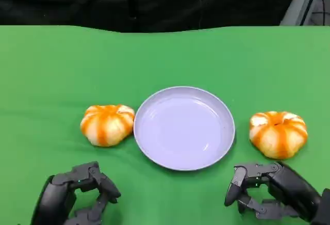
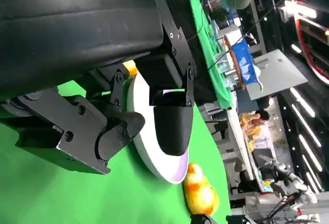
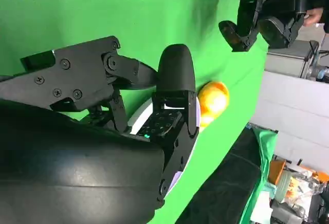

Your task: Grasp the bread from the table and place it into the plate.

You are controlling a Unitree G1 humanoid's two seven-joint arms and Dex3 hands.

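Note:
Two round orange-and-cream striped breads lie on the green table, one on each side of an empty pale lilac plate [image 1: 184,127]. The left bread [image 1: 106,124] almost touches the plate's rim. The right bread [image 1: 278,133] sits a little apart from it. My left hand [image 1: 77,194] hovers near the front edge, below the left bread, fingers apart and holding nothing. My right hand [image 1: 268,191] is just in front of the right bread, also holding nothing. In the left wrist view the plate [image 2: 154,170] and the right bread [image 2: 200,196] lie beyond my fingers [image 2: 172,126].
The green cloth [image 1: 165,54] runs back to a dark backdrop. In the right wrist view the left bread [image 3: 213,98] and my left hand [image 3: 262,13] lie beyond the plate [image 3: 194,131]. Lab benches and equipment stand past the table's side.

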